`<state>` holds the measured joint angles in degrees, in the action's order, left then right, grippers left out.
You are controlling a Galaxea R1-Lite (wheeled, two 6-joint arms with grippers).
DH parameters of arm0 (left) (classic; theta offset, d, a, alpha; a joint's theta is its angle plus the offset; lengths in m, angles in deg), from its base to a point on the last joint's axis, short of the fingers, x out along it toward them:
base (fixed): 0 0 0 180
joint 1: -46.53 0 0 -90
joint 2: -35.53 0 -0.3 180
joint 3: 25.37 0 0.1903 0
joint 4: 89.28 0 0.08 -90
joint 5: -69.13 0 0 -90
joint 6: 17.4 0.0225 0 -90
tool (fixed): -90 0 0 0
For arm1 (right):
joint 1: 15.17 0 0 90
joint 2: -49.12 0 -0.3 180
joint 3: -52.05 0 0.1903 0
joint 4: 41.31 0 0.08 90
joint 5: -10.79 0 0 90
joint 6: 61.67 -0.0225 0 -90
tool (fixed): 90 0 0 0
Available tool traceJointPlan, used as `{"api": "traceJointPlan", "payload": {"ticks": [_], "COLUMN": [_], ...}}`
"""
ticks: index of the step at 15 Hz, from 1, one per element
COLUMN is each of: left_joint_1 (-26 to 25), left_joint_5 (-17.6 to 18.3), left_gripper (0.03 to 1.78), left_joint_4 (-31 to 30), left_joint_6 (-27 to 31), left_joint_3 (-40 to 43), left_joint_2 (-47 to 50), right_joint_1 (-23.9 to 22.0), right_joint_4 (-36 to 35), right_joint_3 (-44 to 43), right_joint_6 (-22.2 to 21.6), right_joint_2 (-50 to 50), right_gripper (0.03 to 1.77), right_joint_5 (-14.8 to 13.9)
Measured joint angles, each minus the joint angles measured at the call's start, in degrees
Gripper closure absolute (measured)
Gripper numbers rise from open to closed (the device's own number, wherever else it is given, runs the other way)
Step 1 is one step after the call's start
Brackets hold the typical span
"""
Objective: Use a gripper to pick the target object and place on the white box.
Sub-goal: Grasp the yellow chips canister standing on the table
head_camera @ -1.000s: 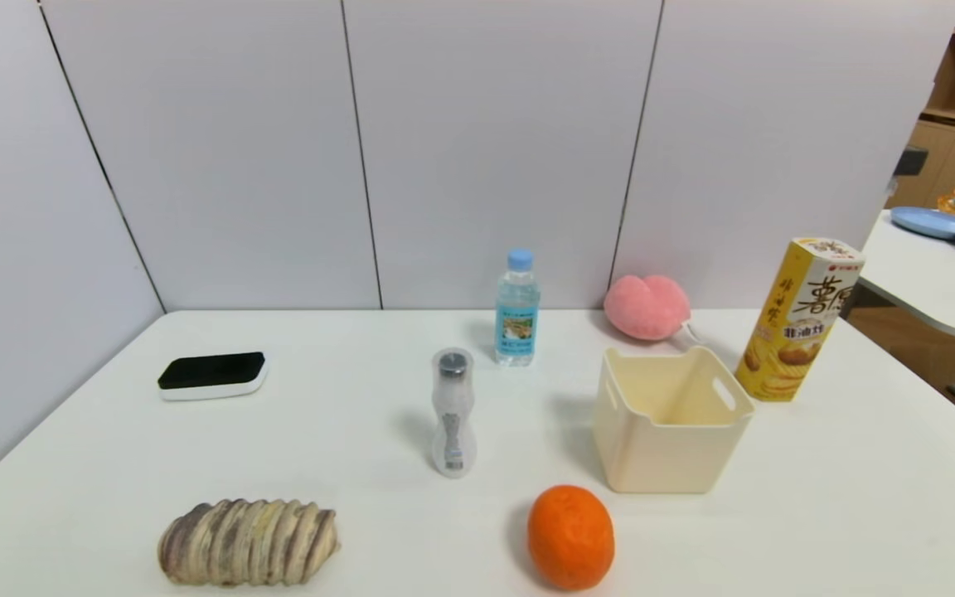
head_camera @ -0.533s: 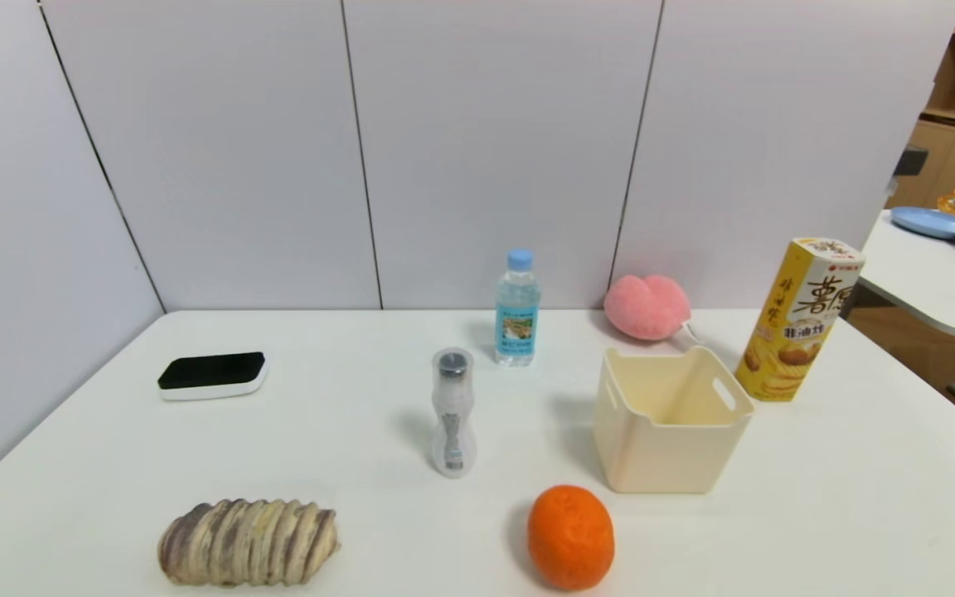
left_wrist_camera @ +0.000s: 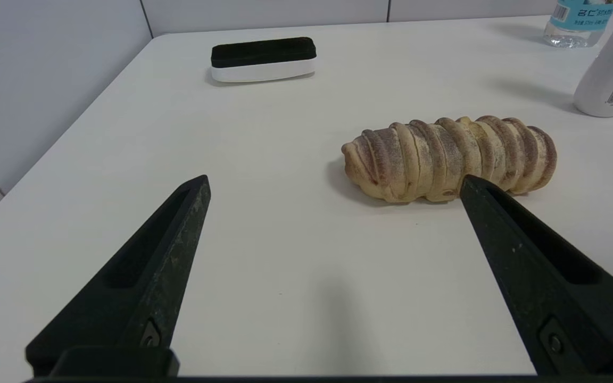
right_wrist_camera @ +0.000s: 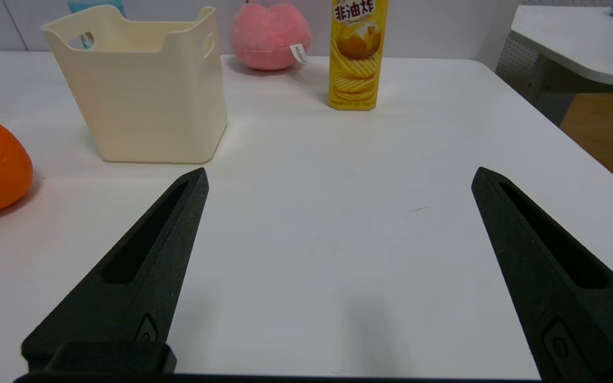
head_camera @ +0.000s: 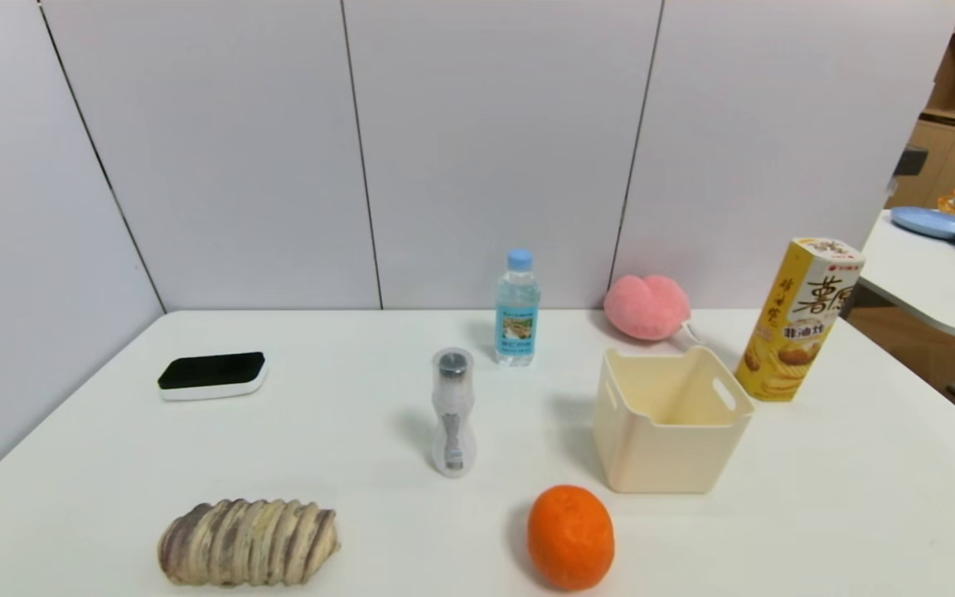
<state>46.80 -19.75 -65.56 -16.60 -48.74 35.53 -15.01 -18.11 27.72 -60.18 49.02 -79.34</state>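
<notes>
Right gripper (right_wrist_camera: 338,175): fingers spread wide, holding nothing, above bare table (right_wrist_camera: 338,255). Left gripper (left_wrist_camera: 333,183): likewise wide, near bread loaf (left_wrist_camera: 447,158). Chip carton (head_camera: 801,319): upright beside white box (head_camera: 668,452), near table's right edge; top cropped in the right wrist view.

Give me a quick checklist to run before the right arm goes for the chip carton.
1. Right pincer open and empty: ok.
2. Chip carton upright on the table: ok.
3. Path from the right pincer to the carton free of things: ok.
4. Cream-white bin open-topped and empty: ok.
5. Carton apart from the bin: ok, narrow gap; pink plush behind.
6. Left pincer open, parked near the bread loaf: ok.
</notes>
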Motion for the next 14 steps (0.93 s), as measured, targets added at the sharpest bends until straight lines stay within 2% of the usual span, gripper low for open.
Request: {"api": "traceJointPlan", "payload": {"ticks": [6,14], "left_joint_1": [0.0,0.0], "left_joint_5": [0.0,0.0], "left_gripper": [0.12,0.12], "left_joint_4": [0.0,0.0], "left_joint_6": [0.0,0.0], "left_joint_3": [0.0,0.0], "left_joint_2": [0.0,0.0], "right_joint_1": [-0.3,-2.1], "right_joint_4": [3.6,3.1], "right_joint_3": [-11.2,-19.4], "right_joint_6": [0.8,0.5], "right_joint_2": [-7.2,-20.9], "right_gripper": [0.09,0.09], "right_joint_5": [0.6,0.5]}}
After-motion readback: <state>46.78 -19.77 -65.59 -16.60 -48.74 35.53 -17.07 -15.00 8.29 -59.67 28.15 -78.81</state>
